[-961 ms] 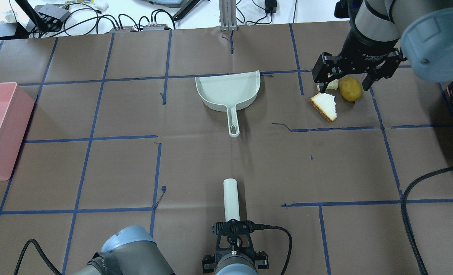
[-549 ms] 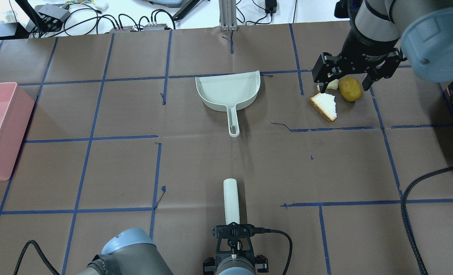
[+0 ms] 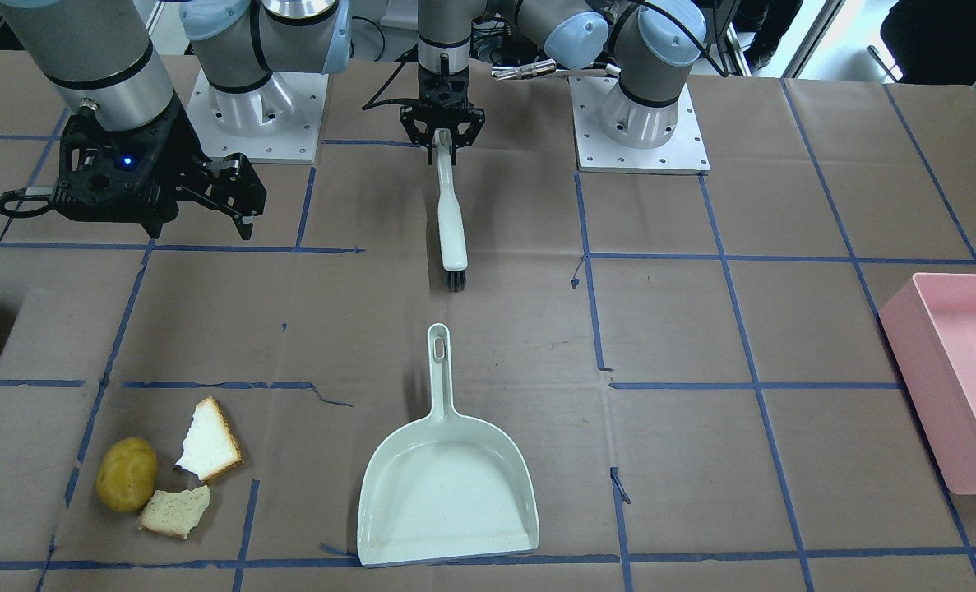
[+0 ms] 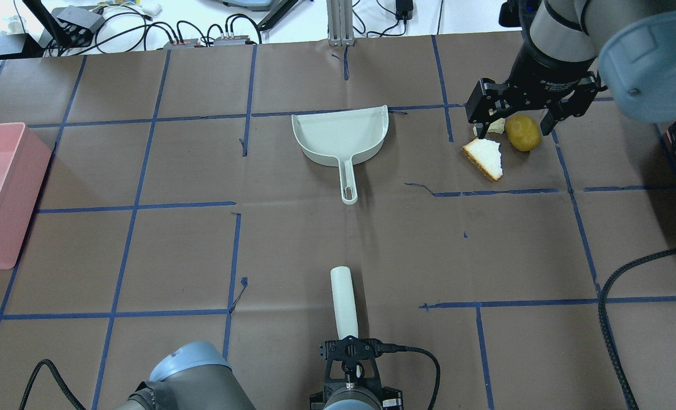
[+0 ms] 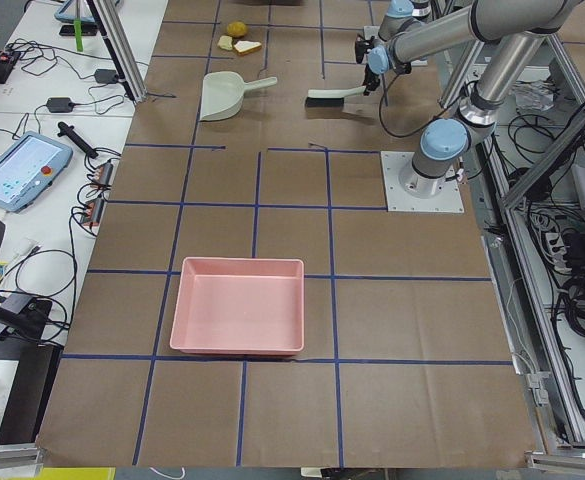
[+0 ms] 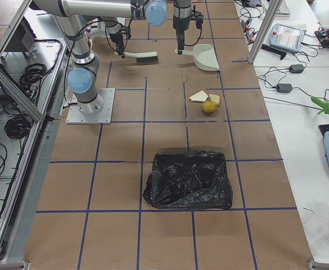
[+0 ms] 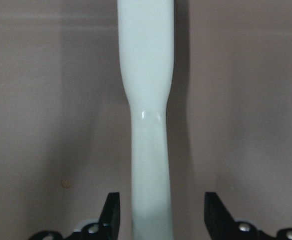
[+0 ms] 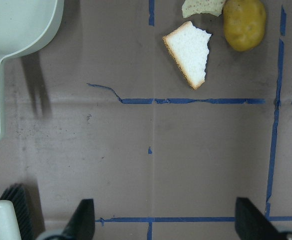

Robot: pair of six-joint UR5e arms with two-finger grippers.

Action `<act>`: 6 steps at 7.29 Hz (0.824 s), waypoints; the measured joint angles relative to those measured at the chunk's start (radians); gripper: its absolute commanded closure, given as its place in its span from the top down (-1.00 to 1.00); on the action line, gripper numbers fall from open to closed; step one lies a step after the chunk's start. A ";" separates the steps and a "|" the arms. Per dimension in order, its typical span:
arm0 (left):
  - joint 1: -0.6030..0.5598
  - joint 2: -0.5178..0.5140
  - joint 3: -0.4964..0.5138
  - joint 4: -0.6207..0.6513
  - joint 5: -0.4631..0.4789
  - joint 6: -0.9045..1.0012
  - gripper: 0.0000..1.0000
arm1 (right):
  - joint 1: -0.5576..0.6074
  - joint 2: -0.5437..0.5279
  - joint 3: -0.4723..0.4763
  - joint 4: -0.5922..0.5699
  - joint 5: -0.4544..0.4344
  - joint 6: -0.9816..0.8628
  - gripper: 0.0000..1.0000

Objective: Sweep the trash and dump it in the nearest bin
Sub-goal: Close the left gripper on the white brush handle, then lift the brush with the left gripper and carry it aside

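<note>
My left gripper (image 7: 160, 216) sits spread astride the brush handle (image 7: 146, 100), not pinching it; centred, I judge, for a straight grasp. My right gripper (image 8: 165, 217) hangs spread, empty. The potato (image 4: 523, 133) and 2 bread pieces (image 4: 486, 158) lie upper right in the overhead frame, near the dustpan (image 4: 340, 135).

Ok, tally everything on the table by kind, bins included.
Potato: 1
Bread pieces: 2
Dustpan: 1
Brush: 1
Bins: 2 (pink bin, black-bagged bin)
Total: 7
</note>
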 measured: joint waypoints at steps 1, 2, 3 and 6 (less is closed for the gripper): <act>0.001 0.012 -0.001 0.000 -0.039 0.004 -0.71 | 0.000 0.000 0.000 0.000 0.000 0.000 1.00; 0.003 0.021 -0.002 0.000 -0.058 0.008 -0.79 | 0.000 0.000 0.001 0.000 0.000 0.000 1.00; 0.003 0.027 -0.002 0.000 -0.065 0.011 -0.79 | 0.000 0.000 0.001 0.000 0.000 0.000 1.00; 0.032 0.091 0.004 -0.019 -0.055 0.016 -0.80 | 0.000 -0.001 0.002 0.000 0.000 0.000 1.00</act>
